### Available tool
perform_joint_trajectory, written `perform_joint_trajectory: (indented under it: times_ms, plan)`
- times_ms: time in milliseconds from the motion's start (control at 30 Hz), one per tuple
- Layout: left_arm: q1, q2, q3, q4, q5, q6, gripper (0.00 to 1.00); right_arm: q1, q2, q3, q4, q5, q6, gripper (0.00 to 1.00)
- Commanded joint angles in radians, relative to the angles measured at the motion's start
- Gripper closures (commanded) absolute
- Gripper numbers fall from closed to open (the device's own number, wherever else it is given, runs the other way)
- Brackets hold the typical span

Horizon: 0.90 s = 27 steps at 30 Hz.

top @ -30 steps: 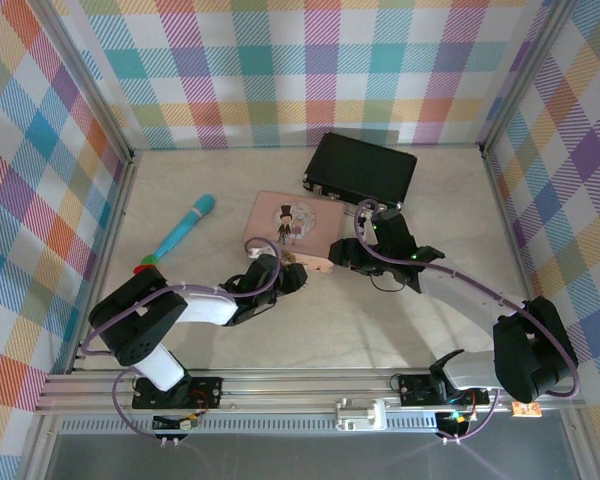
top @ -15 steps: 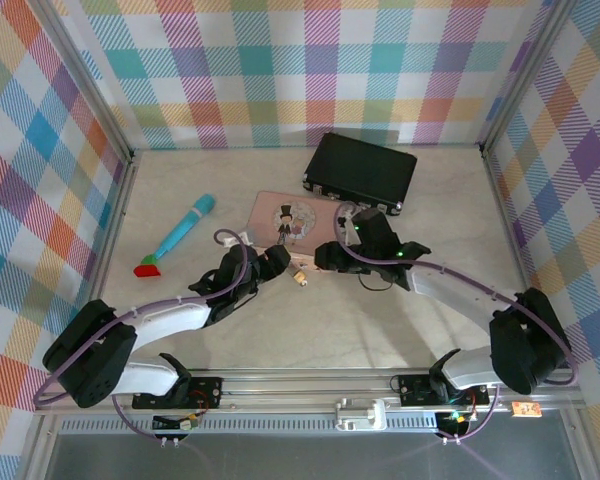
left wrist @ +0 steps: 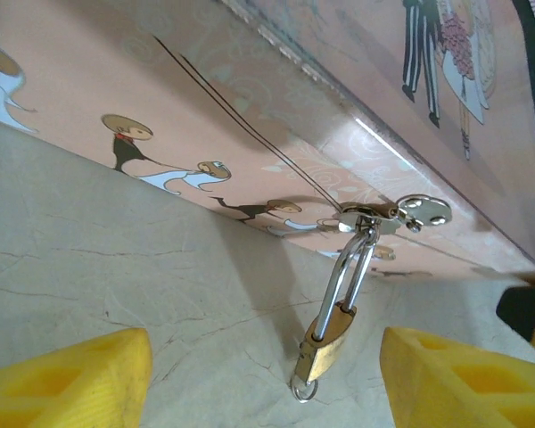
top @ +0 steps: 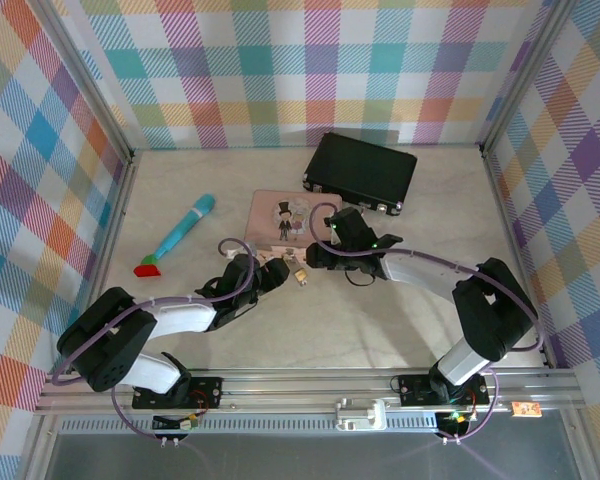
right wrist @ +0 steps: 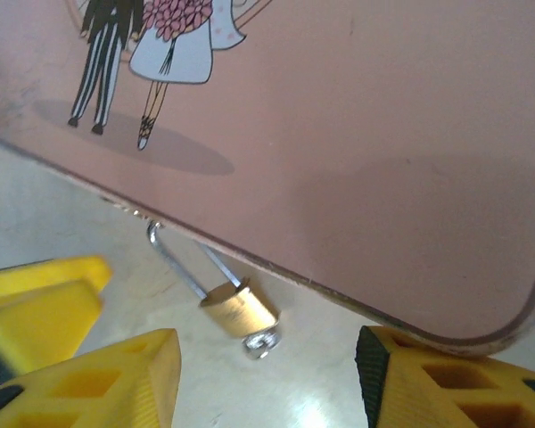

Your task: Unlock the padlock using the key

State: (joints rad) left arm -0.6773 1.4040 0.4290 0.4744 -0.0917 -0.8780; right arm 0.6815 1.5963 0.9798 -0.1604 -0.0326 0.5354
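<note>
The tiny brass padlock [left wrist: 326, 341] hangs by its silver shackle from the hasp on the front edge of the pink tin [top: 290, 214] and rests on the table. It also shows as the padlock [right wrist: 239, 308] and the padlock [top: 301, 275]. A small silver piece [left wrist: 303, 390], apparently the key's head [right wrist: 261, 343], sticks out of the body's bottom. My left gripper [left wrist: 266, 388] is open, its yellow fingers either side of the padlock without touching it. My right gripper [right wrist: 266, 379] is open too, straddling it from the other side. Left gripper [top: 283, 268] and right gripper [top: 312, 256] face each other.
A black case [top: 361, 168] lies behind the tin at the back. A long blue pen-like stick [top: 185, 228] with a red and green end lies to the left. Plaid walls close in the table on three sides.
My right gripper has moved left along the tin's front edge to the padlock. The left arm has shifted its pose, its gripper staying beside the padlock, which now lies uncovered between both.
</note>
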Motion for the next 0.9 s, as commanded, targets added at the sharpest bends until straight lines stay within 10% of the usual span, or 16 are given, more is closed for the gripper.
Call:
perform_joint_trajectory:
  times_ms: [0,667,867]
  plan:
    - [0.001,-0.052,-0.011,-0.002,-0.027,-0.004,0.32,0.004,0.022,0.073,0.006,0.073,-0.104,0.45]
    - [-0.123,0.311,0.233,-0.007,-0.076,0.114,0.39,0.006,-0.328,-0.136,-0.028,0.004,-0.019,0.45]
    - [-0.130,0.377,0.287,-0.113,-0.098,0.120,0.59,0.004,-0.381,-0.173,-0.023,0.038,-0.005,0.45]
